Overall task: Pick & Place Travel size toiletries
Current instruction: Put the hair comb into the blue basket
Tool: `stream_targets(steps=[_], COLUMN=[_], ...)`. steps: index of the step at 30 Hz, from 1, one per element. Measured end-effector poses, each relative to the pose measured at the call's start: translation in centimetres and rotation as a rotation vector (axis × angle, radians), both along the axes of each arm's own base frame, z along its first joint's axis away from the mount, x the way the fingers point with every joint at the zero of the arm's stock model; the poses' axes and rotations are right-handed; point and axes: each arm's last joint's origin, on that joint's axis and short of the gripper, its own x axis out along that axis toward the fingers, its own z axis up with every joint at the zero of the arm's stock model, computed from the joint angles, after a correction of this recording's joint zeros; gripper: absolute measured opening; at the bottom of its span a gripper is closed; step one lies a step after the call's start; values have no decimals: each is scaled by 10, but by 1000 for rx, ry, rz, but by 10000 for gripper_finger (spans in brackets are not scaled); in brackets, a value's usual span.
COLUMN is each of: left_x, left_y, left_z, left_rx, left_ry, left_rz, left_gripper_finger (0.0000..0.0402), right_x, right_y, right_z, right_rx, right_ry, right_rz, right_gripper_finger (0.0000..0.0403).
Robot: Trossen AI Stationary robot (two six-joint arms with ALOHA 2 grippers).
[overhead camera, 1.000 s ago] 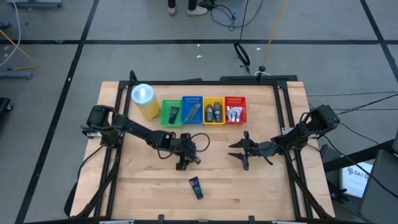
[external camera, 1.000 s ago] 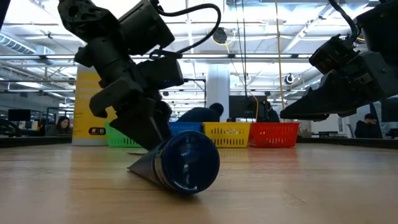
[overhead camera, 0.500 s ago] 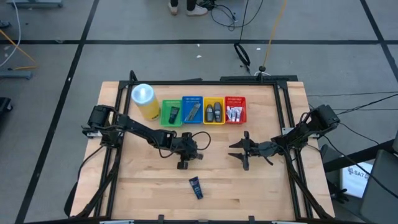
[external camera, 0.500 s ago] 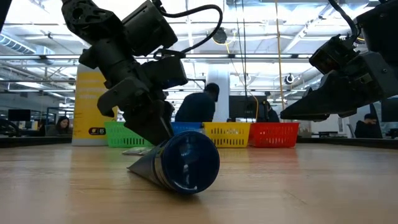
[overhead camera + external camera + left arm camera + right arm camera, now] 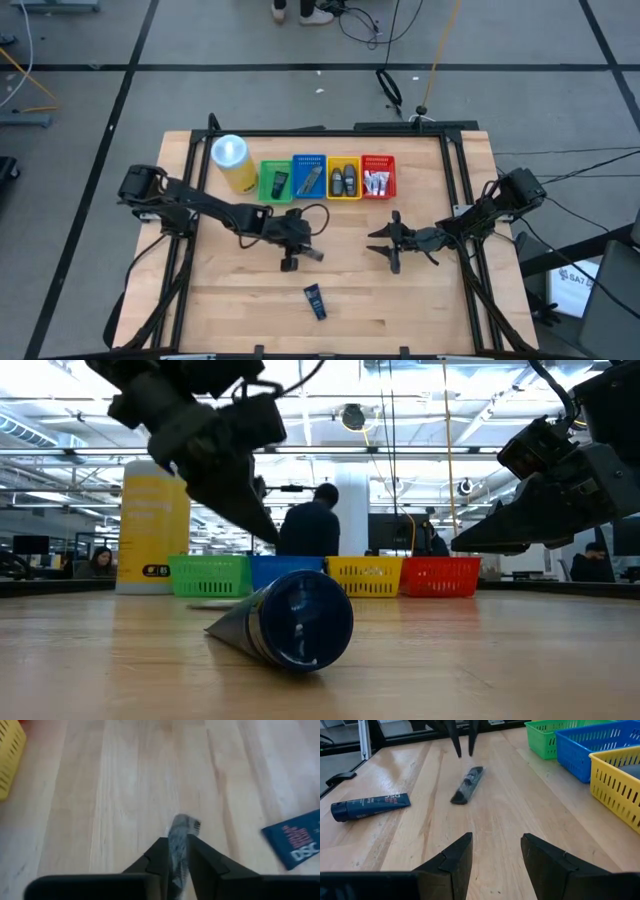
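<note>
A flat grey sachet (image 5: pixel 312 254) lies on the wooden table near its middle; it also shows in the right wrist view (image 5: pixel 468 784). My left gripper (image 5: pixel 290 262) hangs above it, its fingers (image 5: pixel 459 742) a little apart with nothing between them. In the left wrist view the sachet (image 5: pixel 179 845) shows through the gap between the fingers. A dark blue tube (image 5: pixel 315 300) lies nearer the front edge and fills the low view (image 5: pixel 295 620). My right gripper (image 5: pixel 392 245) is open and empty, right of the middle.
A green (image 5: pixel 277 182), a blue (image 5: pixel 309 178), a yellow (image 5: pixel 344 178) and a red basket (image 5: pixel 378 176) stand in a row at the far side, holding toiletries. A tall yellow canister (image 5: pixel 232 162) stands left of them. People show in the room behind.
My left gripper has gone up from the table top and a little toward the left edge. The grey sachet stays lying on the table. My right gripper and the blue tube have kept still.
</note>
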Motion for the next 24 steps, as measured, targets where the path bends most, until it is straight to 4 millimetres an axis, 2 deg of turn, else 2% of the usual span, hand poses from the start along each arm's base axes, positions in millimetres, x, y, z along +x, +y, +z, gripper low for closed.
stream_targets(steps=[5, 8, 11, 15, 19, 22, 24], left_x=[-4, -7, -11, -14, -26, -34, -39], left_y=[-1, -3, -7, -8, -6, -4, -2], left_z=[9, 4, 0, -3, -20, -33, -40], left_rx=[-13, -5, 28, 91, 78, 65, 83], left_ry=[-13, 36, 84, 78, 103, 82, 56], left_rz=[17, -18, -62, -42, -28, -8, 15], left_gripper_finger=[9, 12, 59, 153, 245, 287, 299], right_x=[0, 0, 0, 0, 0, 0, 0], right_y=[0, 0, 0, 0, 0, 0, 0], right_z=[0, 0, 0, 0, 0, 0, 0], right_rx=[0, 0, 2, 3, 3, 3, 3], right_ry=[0, 0, -1, -1, -1, -1, -1], right_rz=[0, 1, 1, 0, 0, 0, 0], right_gripper_finger=[160, 160, 160, 160, 160, 160, 160])
